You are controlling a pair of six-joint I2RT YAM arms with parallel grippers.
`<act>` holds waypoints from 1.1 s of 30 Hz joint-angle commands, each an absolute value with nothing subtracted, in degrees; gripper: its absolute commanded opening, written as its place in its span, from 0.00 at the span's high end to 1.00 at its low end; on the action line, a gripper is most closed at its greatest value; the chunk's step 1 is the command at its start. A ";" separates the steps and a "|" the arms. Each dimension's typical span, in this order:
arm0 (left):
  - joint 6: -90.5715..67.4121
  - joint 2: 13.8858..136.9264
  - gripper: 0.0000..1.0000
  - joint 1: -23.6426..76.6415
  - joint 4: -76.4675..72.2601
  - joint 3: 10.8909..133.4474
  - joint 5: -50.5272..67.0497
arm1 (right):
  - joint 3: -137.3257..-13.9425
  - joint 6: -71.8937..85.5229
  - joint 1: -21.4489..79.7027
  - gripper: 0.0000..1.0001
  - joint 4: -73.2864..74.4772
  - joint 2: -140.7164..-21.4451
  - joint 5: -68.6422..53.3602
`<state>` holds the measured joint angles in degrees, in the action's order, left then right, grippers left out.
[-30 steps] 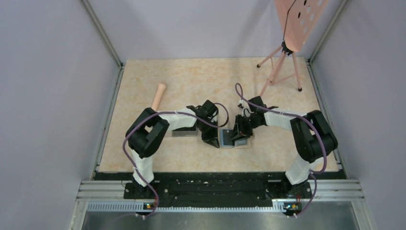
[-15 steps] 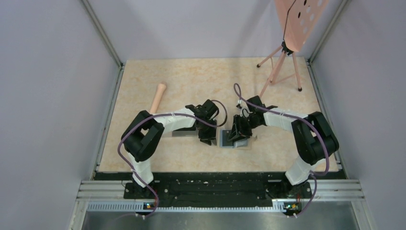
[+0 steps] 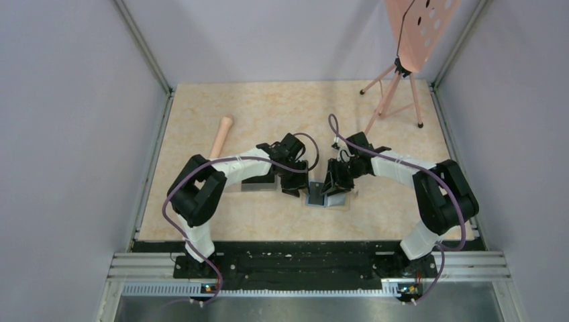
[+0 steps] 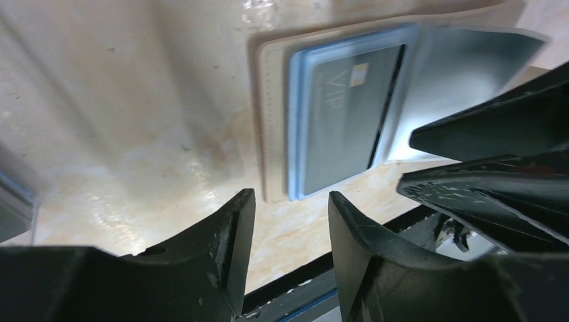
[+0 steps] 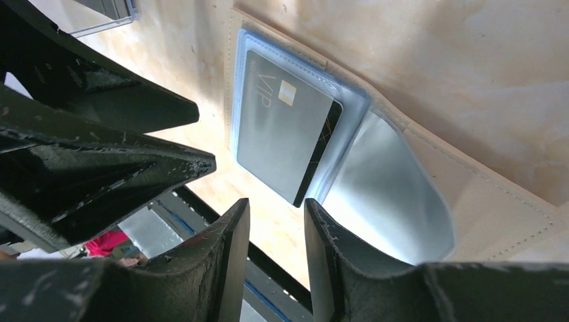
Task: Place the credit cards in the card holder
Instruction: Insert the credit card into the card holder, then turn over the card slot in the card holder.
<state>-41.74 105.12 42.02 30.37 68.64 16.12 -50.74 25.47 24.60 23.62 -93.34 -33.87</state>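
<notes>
The card holder (image 3: 317, 199) lies unfolded on the table between my two grippers, tan outside (image 5: 503, 208) and grey-blue inside. A dark credit card (image 4: 349, 117) marked VIP sits most of the way inside its left pocket, its near corner (image 5: 298, 194) sticking out. My left gripper (image 4: 288, 201) hovers just left of the holder, open, with only bare table between its fingers. My right gripper (image 5: 276, 204) is open too, its tips at the card's protruding corner. One of its fingers (image 5: 335, 248) rests against the raised grey-blue flap (image 5: 389, 194).
A clear plastic box (image 3: 258, 185) lies under the left arm, its corner (image 5: 100, 17) showing in the right wrist view. A pale wooden handle (image 3: 221, 134) lies at the far left. A pink tripod (image 3: 392, 94) with a perforated board stands at the back right. The table's black front rail (image 3: 302, 247) is close.
My left gripper has opened and drawn up and toward the back of the table. The card stays in the pocket. The right gripper has barely moved.
</notes>
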 commanded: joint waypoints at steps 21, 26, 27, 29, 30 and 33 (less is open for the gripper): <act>-43.90 108.90 0.64 40.88 23.20 70.93 22.15 | -49.86 24.20 25.43 0.99 21.39 -97.44 -31.19; -43.73 109.33 0.66 41.04 23.10 70.98 22.23 | -49.75 24.02 25.43 1.00 21.27 -98.07 -31.45; -43.69 109.27 0.66 41.09 23.14 71.01 22.05 | -49.75 24.05 25.46 1.00 21.23 -98.19 -31.46; -43.40 108.80 0.67 41.21 23.83 71.26 20.98 | -49.75 24.04 25.41 1.00 21.27 -98.42 -31.45; -43.09 108.48 0.65 41.30 24.72 71.65 20.10 | -49.75 24.07 25.42 1.00 21.27 -98.51 -31.42; -41.85 108.07 0.60 41.80 28.36 73.50 16.69 | -49.75 24.11 25.46 1.00 21.27 -98.85 -31.46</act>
